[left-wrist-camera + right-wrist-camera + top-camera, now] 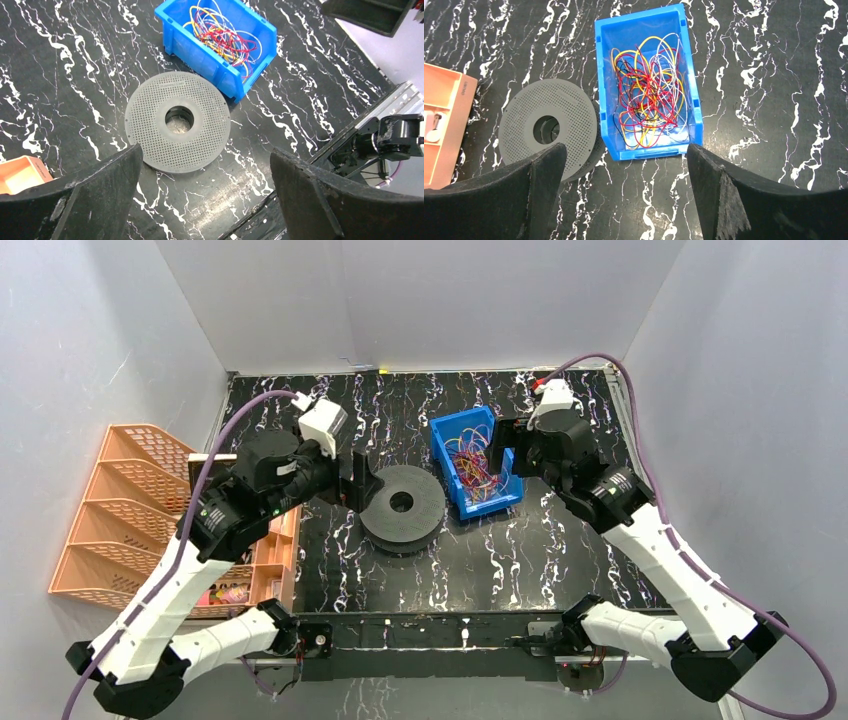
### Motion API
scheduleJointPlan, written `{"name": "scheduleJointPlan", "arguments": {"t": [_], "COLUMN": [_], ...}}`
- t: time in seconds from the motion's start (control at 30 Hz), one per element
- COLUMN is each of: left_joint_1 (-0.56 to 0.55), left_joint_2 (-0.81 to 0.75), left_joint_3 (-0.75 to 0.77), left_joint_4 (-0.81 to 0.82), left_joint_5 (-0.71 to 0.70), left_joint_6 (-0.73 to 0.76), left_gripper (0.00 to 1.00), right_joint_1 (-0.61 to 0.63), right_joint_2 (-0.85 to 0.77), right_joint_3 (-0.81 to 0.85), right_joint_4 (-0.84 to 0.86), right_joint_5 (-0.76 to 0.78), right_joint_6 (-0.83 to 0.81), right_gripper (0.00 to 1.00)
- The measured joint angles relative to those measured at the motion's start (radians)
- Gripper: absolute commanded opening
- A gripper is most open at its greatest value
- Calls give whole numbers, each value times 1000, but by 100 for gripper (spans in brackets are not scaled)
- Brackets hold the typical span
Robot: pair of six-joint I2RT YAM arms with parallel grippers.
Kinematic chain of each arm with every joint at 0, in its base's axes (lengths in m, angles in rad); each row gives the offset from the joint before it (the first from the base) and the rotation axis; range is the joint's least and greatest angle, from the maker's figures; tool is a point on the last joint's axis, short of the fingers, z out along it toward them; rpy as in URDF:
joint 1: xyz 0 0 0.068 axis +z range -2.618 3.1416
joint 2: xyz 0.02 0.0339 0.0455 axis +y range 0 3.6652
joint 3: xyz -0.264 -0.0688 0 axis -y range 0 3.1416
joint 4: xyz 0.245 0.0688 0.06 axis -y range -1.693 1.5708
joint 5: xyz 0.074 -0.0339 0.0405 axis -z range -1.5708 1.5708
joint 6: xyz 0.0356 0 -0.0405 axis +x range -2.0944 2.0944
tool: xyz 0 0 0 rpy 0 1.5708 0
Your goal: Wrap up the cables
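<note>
The cables (649,95) are thin red, yellow, orange and white wires in a loose tangle inside a blue bin (605,90); the top view shows the cables (472,462) in the blue bin (447,436) at the table's middle. A grey perforated spool (402,505) lies flat left of the bin, also seen as the spool (177,120) and the spool (546,127) in the wrist views. My left gripper (205,165) hovers open over bare table near the spool. Just right of the bin, my right gripper (624,167) hangs open above the table. Neither holds anything.
An orange slotted rack (115,510) and a small orange parts tray (265,560) stand at the left edge. The tabletop (560,560) is black with white veins. White walls enclose the back and sides. A black rail (430,630) runs along the near edge.
</note>
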Motion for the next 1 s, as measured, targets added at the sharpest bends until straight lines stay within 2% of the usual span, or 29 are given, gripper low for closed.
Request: {"name": "scheduleJointPlan", "arguments": {"t": [0.2,0.4,0.77,1.0], "left_joint_1": [0,0,0,14], "left_joint_2": [-15,10,57,98], "left_joint_3": [8,-20,-98,-139], "left_joint_4": [11,-22,-133,-153], "left_joint_5": [-19,-113,-346,-415], "left_joint_6": [3,-27,-204,-267], "left_gripper": [98,98,98,99], "right_joint_1": [0,0,8,61], "right_joint_2": [-4,7,57,75], "right_joint_3": [1,-41,-76,-92], "right_joint_4": [-1,16,19,19], "right_joint_5": [-23,-101,-201,-223], "right_joint_6": [-8,-63,-102,-94], "right_gripper": [98,98,96,94]}}
